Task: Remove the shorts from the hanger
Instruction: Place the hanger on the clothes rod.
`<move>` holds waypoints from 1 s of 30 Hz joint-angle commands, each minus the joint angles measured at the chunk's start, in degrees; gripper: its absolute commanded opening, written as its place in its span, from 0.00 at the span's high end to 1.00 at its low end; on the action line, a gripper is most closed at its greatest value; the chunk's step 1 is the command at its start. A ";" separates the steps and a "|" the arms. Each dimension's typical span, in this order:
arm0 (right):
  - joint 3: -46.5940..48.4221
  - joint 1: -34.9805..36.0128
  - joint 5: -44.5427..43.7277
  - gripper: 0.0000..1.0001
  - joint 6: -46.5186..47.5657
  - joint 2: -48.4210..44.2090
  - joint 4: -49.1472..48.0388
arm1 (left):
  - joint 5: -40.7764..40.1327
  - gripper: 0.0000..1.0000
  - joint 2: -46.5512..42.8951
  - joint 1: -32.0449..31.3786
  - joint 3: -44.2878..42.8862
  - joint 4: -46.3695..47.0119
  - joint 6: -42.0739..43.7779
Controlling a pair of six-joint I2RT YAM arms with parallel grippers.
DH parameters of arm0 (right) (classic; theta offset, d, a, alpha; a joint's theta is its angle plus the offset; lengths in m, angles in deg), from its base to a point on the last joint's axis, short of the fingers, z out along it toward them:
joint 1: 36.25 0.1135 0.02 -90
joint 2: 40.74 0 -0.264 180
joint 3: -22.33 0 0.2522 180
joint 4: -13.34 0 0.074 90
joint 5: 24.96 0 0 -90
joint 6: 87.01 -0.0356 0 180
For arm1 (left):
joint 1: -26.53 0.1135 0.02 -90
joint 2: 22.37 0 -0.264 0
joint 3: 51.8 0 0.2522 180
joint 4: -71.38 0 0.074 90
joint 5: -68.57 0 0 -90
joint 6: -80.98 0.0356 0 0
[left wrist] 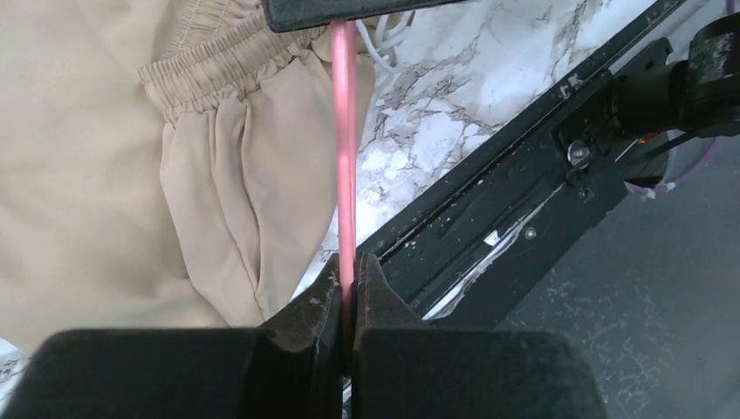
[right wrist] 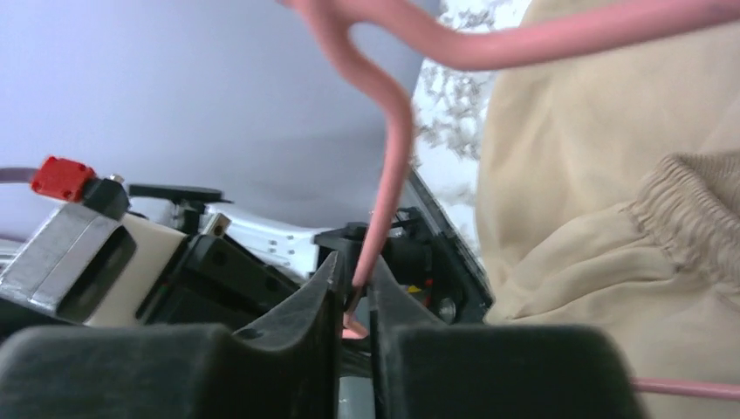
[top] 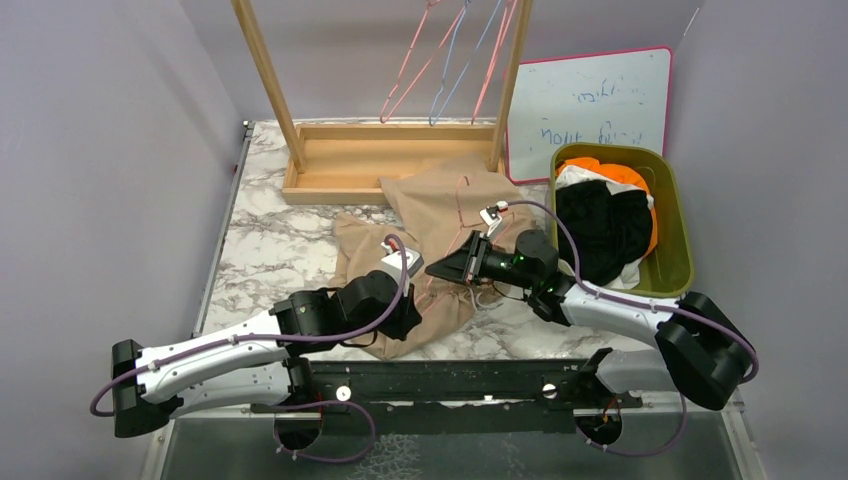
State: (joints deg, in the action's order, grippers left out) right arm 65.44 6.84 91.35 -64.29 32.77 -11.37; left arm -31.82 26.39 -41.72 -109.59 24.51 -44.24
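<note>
Tan shorts (top: pixel 440 215) lie crumpled mid-frame on the marble surface (top: pixel 270 250) with a pink hanger (left wrist: pixel 346 157), its wire pinched by both the left fingers (left wrist: pixel 316 301) and the right fingers (right wrist: pixel 318 292), while orange shorts (top: pixel 612 170) and black shorts (top: pixel 600 225) fill the green bin (top: pixel 683 235) at right.

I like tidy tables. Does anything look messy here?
Yes. The tan shorts lie crumpled on the table, one edge over the rack's wooden base, and a pink hanger is down with them, off the rack.
</note>
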 commanded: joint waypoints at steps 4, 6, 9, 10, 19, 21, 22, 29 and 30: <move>-1.85 0.33 -5.94 0.99 -4.16 -1.67 -2.97 | 0.21 0.95 -4.10 0.02 2.97 3.60 -0.86; -2.08 0.33 -6.39 0.99 -5.02 -2.41 -2.66 | 0.40 0.78 -5.91 0.02 4.29 3.70 -1.55; -1.54 0.33 -6.83 0.99 -5.64 -3.08 -1.66 | 1.21 0.68 -8.46 0.04 6.22 3.77 -2.65; -1.37 0.33 -6.94 0.99 -5.80 -3.25 -1.19 | 1.54 0.67 -9.30 0.05 6.83 3.75 -3.00; -0.57 0.33 -4.79 0.99 -7.01 -2.68 0.19 | -0.42 0.68 -11.12 -0.03 7.82 4.70 -2.75; -0.86 0.33 -4.57 0.99 -7.59 -2.68 0.30 | -1.64 0.65 -11.26 0.00 7.63 5.71 -2.22; -0.95 0.33 -4.41 0.99 -7.75 -2.68 0.26 | -2.11 0.65 -11.49 0.03 7.87 6.75 -1.96; -1.03 0.33 -2.57 0.99 -9.17 -1.79 -0.11 | -2.83 0.81 -13.62 0.01 10.93 14.17 -2.24; -1.12 0.33 -2.43 0.99 -9.29 -1.60 -0.58 | -2.73 0.92 -13.64 -0.04 11.10 14.22 -2.36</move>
State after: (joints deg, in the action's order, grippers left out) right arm 63.89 7.19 87.19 -72.23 30.72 -10.35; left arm -33.29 13.73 -41.74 -99.84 33.32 -46.87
